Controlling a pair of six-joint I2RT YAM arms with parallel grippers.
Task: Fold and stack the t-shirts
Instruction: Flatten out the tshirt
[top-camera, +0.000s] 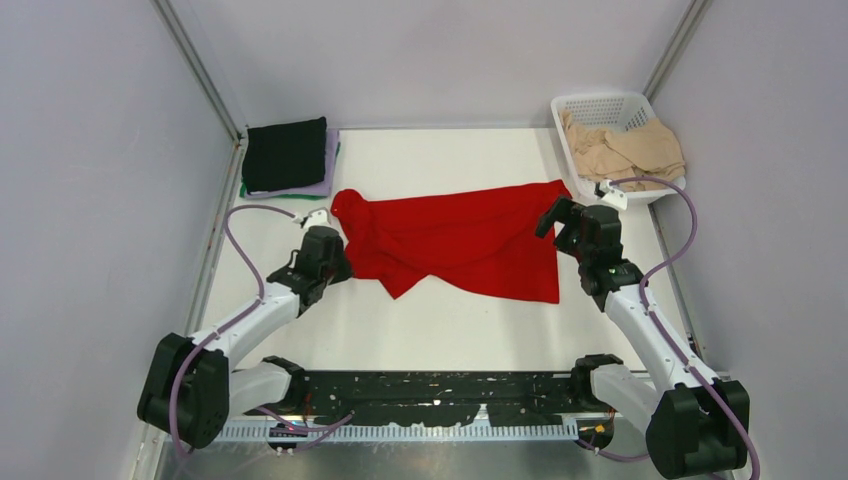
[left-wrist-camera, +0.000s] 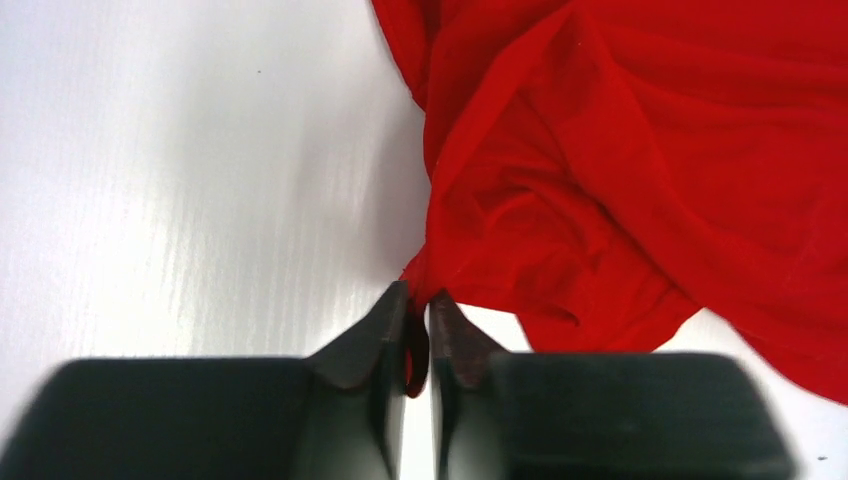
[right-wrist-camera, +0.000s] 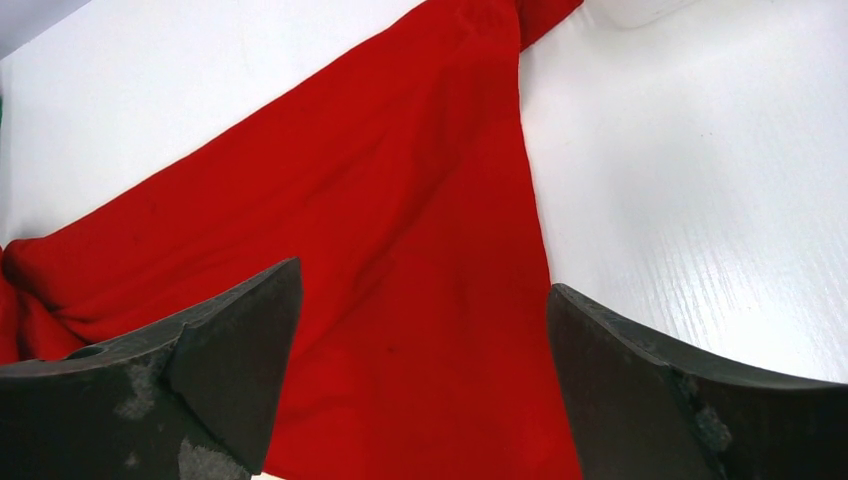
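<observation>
A bright red t-shirt lies rumpled across the middle of the table, bunched at its left end. My left gripper is shut on a pinch of the red shirt's left edge; the cloth runs up and right from the jaws. My right gripper is open above the shirt's right part, its fingers wide apart over flat red cloth. Folded black, lavender and green shirts are stacked at the back left. Beige shirts fill the basket.
A white lattice basket stands at the back right, close behind my right arm. Grey walls close in both sides and the back. White tabletop shows in front of the red shirt.
</observation>
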